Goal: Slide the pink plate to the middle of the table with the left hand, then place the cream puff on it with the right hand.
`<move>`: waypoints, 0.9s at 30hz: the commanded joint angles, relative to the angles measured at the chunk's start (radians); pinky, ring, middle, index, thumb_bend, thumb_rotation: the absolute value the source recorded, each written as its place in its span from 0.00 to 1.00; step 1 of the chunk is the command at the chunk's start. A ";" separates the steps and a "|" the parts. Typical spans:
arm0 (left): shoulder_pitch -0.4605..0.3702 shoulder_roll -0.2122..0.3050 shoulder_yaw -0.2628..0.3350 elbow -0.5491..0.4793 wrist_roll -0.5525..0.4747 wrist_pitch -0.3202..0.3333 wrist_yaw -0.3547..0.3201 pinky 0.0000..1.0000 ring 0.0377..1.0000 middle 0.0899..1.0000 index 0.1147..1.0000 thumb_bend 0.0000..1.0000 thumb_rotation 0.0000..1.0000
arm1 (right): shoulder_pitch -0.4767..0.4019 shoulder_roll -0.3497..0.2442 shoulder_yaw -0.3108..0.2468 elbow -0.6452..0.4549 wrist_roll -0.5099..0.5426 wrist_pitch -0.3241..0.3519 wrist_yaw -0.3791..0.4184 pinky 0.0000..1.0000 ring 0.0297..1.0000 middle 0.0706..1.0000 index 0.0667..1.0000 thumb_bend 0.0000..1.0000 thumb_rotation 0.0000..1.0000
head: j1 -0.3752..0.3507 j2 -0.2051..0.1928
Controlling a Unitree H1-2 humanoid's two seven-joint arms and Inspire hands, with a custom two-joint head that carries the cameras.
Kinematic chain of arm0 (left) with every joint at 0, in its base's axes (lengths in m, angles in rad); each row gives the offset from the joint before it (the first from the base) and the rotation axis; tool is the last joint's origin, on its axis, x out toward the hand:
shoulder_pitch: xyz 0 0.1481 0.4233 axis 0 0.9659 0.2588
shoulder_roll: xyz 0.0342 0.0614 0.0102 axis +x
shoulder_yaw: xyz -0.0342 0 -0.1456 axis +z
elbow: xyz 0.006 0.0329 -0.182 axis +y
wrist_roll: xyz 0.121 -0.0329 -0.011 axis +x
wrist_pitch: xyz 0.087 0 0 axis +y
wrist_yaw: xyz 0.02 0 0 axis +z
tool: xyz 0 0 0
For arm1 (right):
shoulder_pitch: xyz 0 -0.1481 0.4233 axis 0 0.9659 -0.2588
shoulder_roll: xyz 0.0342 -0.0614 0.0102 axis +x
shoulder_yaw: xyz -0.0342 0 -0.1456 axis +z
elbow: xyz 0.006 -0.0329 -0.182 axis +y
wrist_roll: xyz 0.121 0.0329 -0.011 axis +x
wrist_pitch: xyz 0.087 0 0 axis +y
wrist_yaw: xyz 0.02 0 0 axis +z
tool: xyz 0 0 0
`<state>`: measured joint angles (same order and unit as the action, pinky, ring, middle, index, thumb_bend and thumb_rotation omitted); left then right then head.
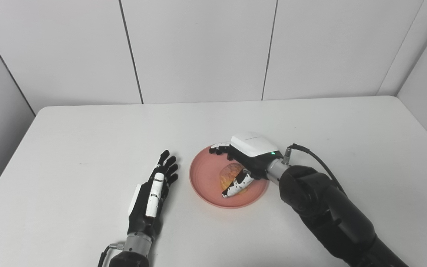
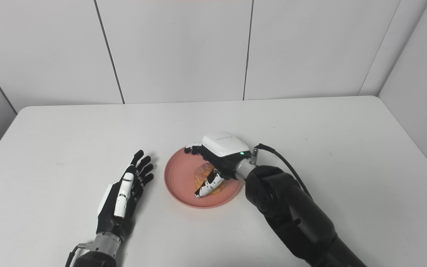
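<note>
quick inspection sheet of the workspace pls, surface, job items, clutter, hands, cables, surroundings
surface: white table, no marks seen
job's things: pink plate near the table's middle; cream puff on it
clutter: nothing seen
hands: left hand open, on its side on the table left of the plate, not touching it; right hand over the plate, fingers around the cream puff, cannot tell if it grips
cables: black cable looping from the right wrist; another cable at the left wrist
surroundings: white wall panels behind and at the sides
</note>
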<state>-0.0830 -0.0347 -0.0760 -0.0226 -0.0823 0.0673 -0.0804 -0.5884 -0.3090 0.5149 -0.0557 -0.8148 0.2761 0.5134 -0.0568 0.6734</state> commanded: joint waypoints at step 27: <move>0.021 -0.004 0.000 0.016 0.002 0.059 0.003 0.93 0.94 0.94 0.93 0.44 1.00 | 0.045 -0.001 -0.220 -0.233 0.101 -0.039 -0.128 0.65 0.82 0.90 0.97 0.81 0.63 | 0.000 -0.002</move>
<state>-0.0830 -0.0363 -0.0761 -0.0226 -0.0822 0.0681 -0.0804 -0.5307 -0.3113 0.3168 -0.2492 -0.7300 0.2633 0.4191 -0.0568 0.6719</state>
